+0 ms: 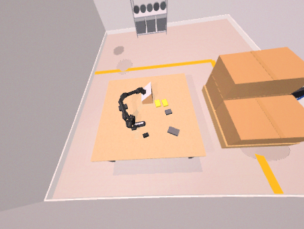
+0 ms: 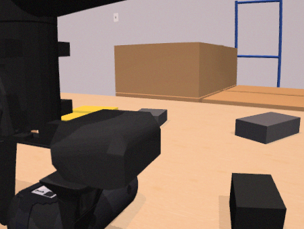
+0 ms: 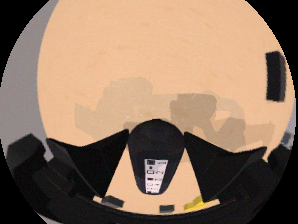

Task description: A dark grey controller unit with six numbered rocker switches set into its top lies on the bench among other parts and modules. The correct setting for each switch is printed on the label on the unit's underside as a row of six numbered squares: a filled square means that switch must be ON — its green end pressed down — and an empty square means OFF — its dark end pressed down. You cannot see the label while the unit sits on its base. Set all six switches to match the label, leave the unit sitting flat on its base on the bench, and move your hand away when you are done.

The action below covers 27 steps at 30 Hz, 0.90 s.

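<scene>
The dark grey controller unit [image 1: 142, 124] [image 2: 118, 202] [image 3: 152, 137] is between the two fingers of my gripper [image 2: 40, 210] [image 3: 156, 133], which touch its opposite sides in the wrist view; the gripper is shut on it. The unit is turned over, so its white label [image 2: 44, 192] [image 3: 155, 175] faces up and shows to the wrist camera. The label has a column of filled and empty squares, too small to read surely. The switches are hidden. Whether the unit's lower side touches the bench [image 1: 111, 145] cannot be told.
A black block [image 1: 145, 135] [image 2: 257, 192] stands near the unit. A large dark grey block [image 1: 173, 131] [image 2: 266, 126] and a smaller one [image 1: 168, 112] [image 2: 161, 114] lie further off. Two yellow blocks [image 1: 157, 103] [image 3: 195, 203] lie beside a wooden wedge [image 1: 148, 100] with a white face.
</scene>
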Available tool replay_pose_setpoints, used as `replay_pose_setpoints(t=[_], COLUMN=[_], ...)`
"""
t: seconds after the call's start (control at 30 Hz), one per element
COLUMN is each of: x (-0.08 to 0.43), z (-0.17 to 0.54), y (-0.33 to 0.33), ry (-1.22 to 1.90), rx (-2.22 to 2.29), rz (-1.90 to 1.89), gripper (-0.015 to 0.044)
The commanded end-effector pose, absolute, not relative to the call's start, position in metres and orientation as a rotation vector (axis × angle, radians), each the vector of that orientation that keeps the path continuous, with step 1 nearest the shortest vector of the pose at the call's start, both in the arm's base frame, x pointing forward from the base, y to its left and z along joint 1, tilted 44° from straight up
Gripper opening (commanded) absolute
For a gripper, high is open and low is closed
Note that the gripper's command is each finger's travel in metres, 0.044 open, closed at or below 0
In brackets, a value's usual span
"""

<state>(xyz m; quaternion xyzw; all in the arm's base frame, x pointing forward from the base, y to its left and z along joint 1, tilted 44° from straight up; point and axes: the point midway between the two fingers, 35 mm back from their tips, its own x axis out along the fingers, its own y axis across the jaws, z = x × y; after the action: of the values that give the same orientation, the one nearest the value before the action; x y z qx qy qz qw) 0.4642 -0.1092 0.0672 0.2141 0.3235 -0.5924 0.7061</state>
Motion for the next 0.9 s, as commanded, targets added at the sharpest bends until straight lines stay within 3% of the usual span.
replay_pose_setpoints(t=[0.0,0.5,0.63,0.87], x=[0.4640,0.4648,0.4648,0.4648], z=[0.0621,0.0622,0.0624,0.0624], y=[-0.1080,-0.1134,-0.1152,-0.1152], ry=[0.737,0.725,0.719,0.719], rx=[0.470,0.473,0.475,0.475], rz=[-1.306,-1.313,-1.317,-1.317], gripper=[0.0338,0.0338,0.0440,0.0440])
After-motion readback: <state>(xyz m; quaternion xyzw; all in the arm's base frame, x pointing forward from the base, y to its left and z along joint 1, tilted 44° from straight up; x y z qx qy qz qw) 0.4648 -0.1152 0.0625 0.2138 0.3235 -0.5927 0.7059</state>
